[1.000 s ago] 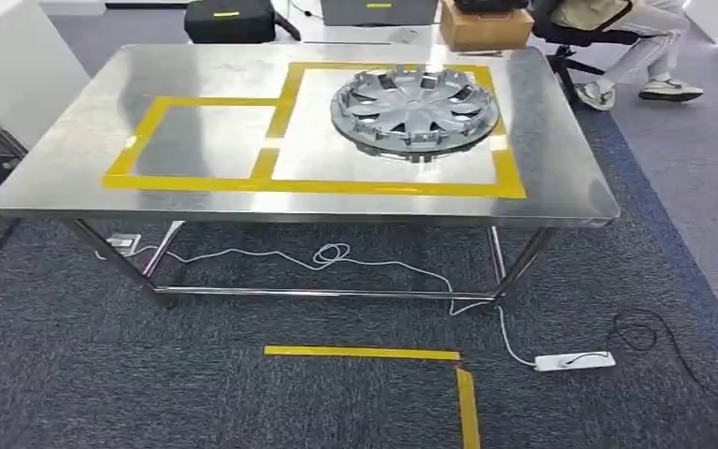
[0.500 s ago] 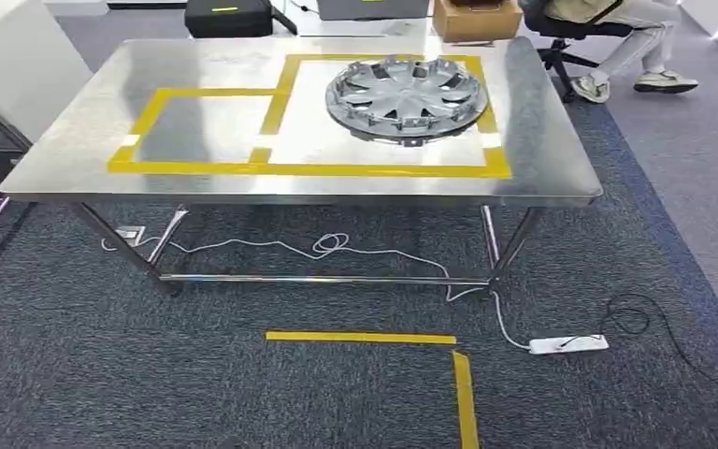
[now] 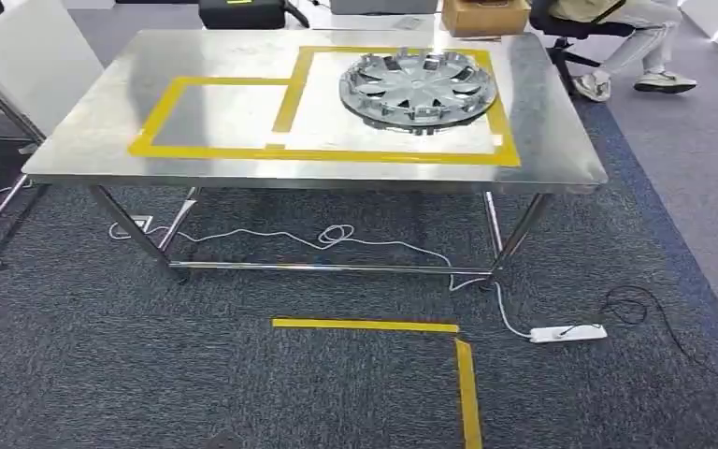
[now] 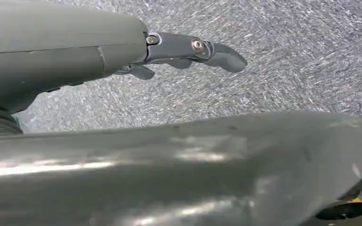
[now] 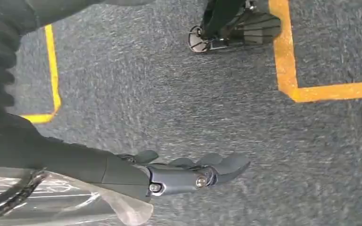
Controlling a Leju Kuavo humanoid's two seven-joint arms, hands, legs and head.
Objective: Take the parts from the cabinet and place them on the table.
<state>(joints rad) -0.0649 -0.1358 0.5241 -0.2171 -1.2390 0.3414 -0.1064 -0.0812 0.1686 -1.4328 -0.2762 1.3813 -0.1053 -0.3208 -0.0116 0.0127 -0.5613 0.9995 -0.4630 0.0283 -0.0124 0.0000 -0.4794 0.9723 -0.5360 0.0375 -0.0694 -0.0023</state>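
A silver hubcap (image 3: 418,86) lies flat on the steel table (image 3: 84,131).

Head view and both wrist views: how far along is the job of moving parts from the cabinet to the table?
Done: one wheel cover lies on the table, inside the larger yellow-taped square. In hand: the left hand hangs over the carpet and appears empty; the right hand has clear plastic beside its wrist, but I cannot tell whether it grips it. Left: the smaller taped square is bare, so a further part likely belongs there.

You have the silver multi-spoke hubcap (image 3: 418,87) on the steel worktop (image 3: 75,140), far right; the white power strip (image 3: 567,332) lies on the grey carpet floor (image 3: 150,374), near right.
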